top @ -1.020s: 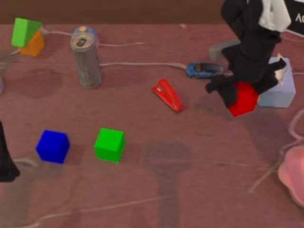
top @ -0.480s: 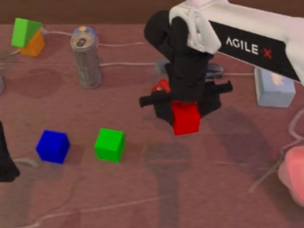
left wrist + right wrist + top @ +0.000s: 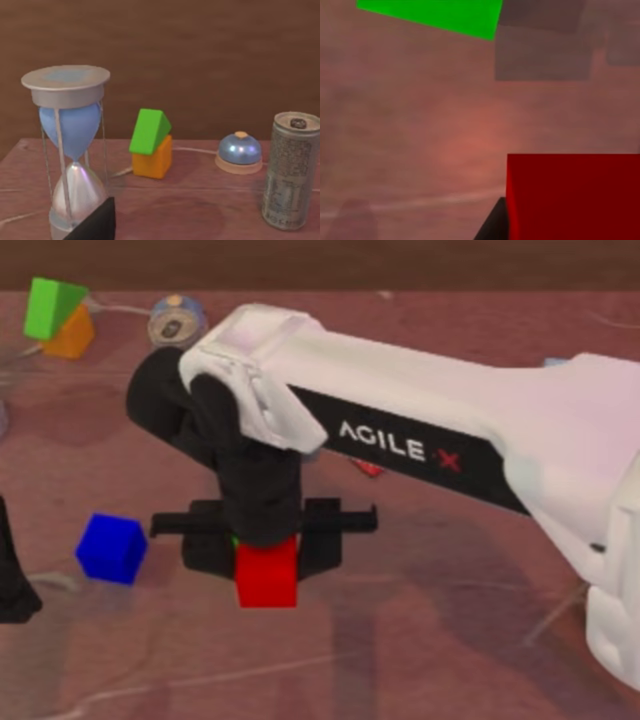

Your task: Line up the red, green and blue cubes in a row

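The right end effector [image 3: 266,540] is clenched on the small matte bright-red cube [image 3: 267,575], held near the middle of the reddish tabletop [image 3: 450,640]. The bright-green cube [image 3: 440,15] (mostly hidden under the arm) sits just beside it, the deep-blue cube [image 3: 111,548] toward the left edge. The left end effector [image 3: 12,580] is parked at that edge; its fingers can't be made out.

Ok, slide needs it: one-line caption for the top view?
Right gripper carries the red cube beside the green cube; left gripper parked.

right arm [image 3: 450,420]: white shell | black band, white "AGILE X", red X | tool [image 3: 265,540]: black
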